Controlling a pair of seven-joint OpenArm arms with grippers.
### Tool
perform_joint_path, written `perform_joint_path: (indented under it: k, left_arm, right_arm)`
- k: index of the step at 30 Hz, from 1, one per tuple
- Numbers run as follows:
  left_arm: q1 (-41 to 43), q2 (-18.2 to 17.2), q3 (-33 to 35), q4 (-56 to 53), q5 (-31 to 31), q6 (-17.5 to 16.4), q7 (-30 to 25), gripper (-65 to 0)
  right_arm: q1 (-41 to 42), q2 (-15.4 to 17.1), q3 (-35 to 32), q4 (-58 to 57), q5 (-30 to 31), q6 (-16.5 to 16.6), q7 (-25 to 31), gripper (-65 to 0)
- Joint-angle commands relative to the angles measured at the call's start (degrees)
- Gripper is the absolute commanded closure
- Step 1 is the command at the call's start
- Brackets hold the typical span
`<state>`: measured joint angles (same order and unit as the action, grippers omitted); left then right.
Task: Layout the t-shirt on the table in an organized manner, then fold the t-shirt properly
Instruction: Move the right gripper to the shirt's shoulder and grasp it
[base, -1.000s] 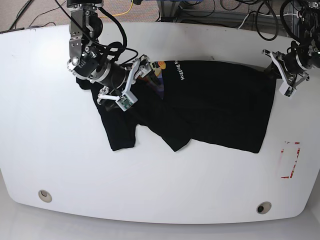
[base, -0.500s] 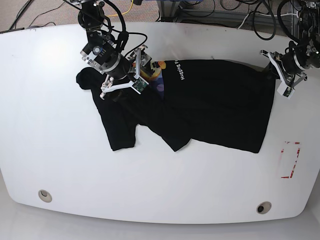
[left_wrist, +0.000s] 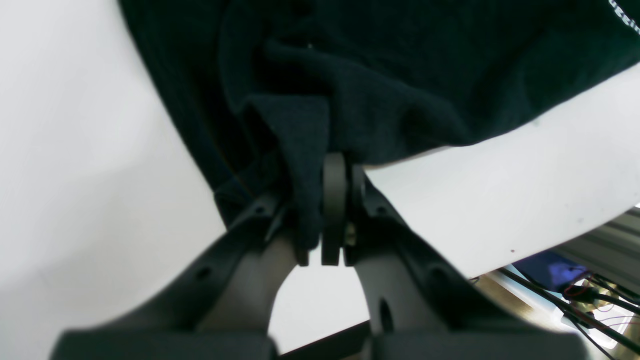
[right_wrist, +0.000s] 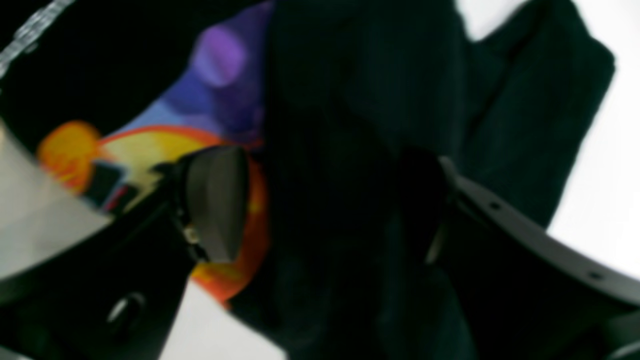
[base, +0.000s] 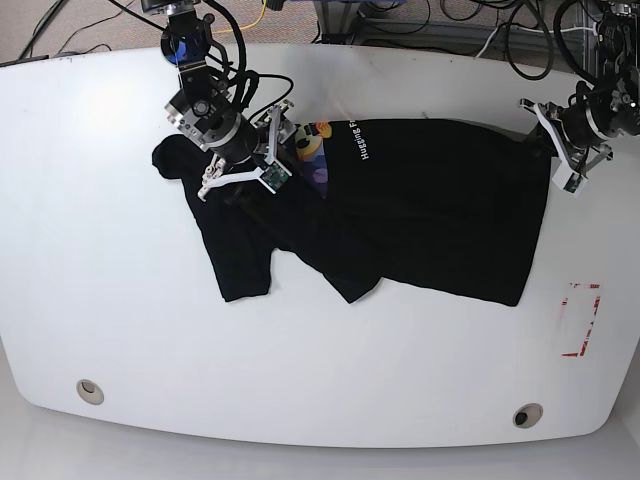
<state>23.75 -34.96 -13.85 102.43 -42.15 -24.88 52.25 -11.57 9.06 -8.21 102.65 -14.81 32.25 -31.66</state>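
Observation:
The black t-shirt lies rumpled across the middle of the white table, with its colour print and white lettering facing up near the far left. My right gripper sits over the black cloth just left of the print. In the right wrist view its fingers stand apart, straddling a raised black fold of the t-shirt, and the left pad does not touch the cloth. My left gripper is at the shirt's far right corner. In the left wrist view the left gripper is shut on a bunch of the t-shirt.
A red tape rectangle marks the table at the right. Two round metal-ringed holes sit near the front edge. Cables and frame parts lie beyond the far edge.
My right arm has moved toward the far edge and right, beside the print, and its jaws have narrowed around a fold. The left gripper has kept its hold and barely moved.

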Motion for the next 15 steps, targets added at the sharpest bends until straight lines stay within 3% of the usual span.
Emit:
perform_joint_path:
  k: [1,15]
  left_arm:
    - [-0.32,-1.04,0.09,0.82,-0.62,-0.04,-0.95,0.0]
    - [-0.41,-1.04,0.09,0.82,-0.62,-0.04,-0.95,0.0]
  right_arm:
    - [1.77,0.13,0.16,0.51,0.52,-0.65,1.46,-38.0]
    - [7.13,0.22,0.25,-3.79,0.43,-0.91,1.46,-21.6]
